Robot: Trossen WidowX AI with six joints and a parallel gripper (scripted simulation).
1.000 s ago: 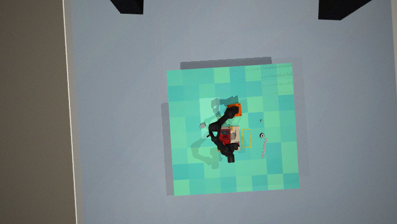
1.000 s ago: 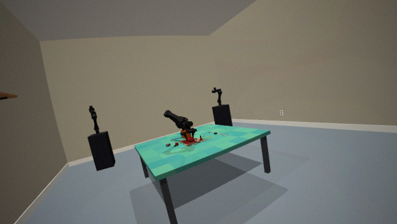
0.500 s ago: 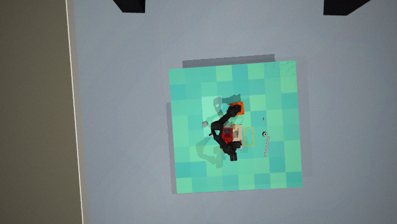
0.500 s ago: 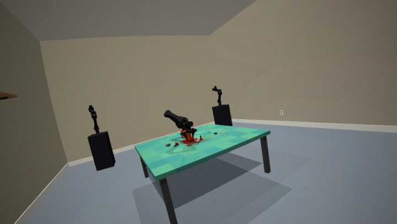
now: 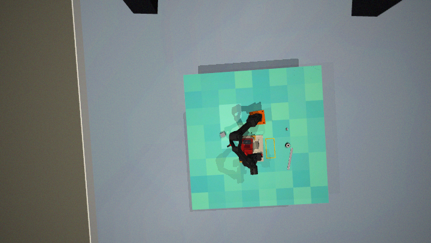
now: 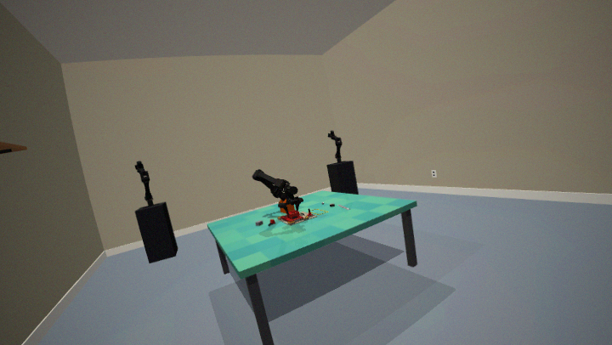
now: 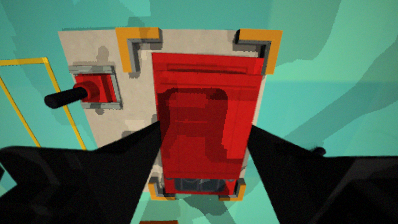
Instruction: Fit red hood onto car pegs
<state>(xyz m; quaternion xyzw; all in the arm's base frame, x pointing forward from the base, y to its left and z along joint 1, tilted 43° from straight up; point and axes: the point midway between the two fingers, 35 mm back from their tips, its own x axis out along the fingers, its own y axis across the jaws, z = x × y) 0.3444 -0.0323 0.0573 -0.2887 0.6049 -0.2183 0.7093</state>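
My gripper [image 7: 204,126] is shut on the hood, a finger at each long side. The red hood [image 7: 200,150] [image 5: 248,149] lies over the chassis between the jig's yellow corner brackets [image 7: 274,45]. In the wrist view its wider end is near the upper brackets, and a dark panel [image 7: 200,184] shows at the lower end, between the lower brackets. The jig's pale base plate [image 7: 132,95] [image 5: 259,139] shows to the left of the hood. The pegs, the corner holes and most of the chassis and engine block are hidden. I cannot tell whether the hood sits flat.
A red block with a black stick [image 7: 97,89] stands on the base plate beside the car. A yellow outline [image 5: 275,148] lies beyond it. A wheel [image 5: 287,145], a grey rod [image 5: 290,158] and a grey block [image 5: 222,134] lie on the table, with a small red part [image 6: 271,222].
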